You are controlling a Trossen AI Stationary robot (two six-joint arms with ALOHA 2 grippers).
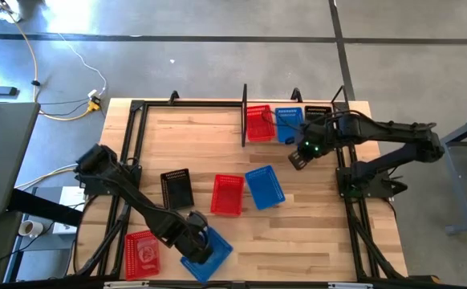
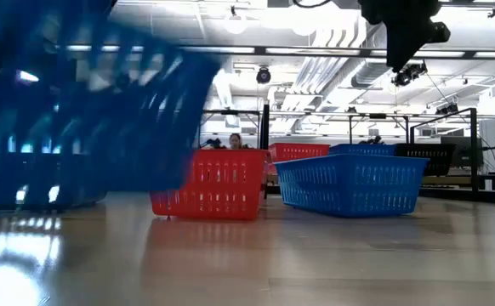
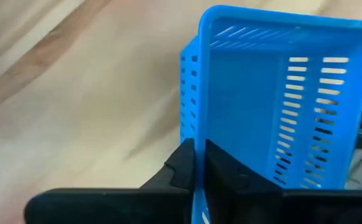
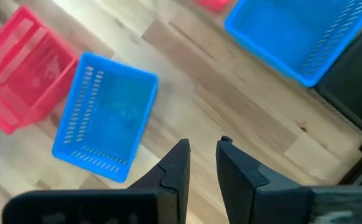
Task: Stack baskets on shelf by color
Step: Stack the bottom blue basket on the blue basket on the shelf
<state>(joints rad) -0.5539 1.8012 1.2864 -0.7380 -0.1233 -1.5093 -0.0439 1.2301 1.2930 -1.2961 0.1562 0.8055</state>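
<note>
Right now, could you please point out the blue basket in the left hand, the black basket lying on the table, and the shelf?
blue basket (image 3: 274,93), left wrist view, inside wall.
black basket (image 1: 176,189), high view, its middle.
shelf (image 1: 244,120), high view, left end frame.

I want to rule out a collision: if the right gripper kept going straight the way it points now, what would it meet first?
Probably bare table. The right gripper hangs empty above the wood, with the loose blue basket off to one side of its line and the shelf's blue basket to the other. Depth is unclear.
</note>
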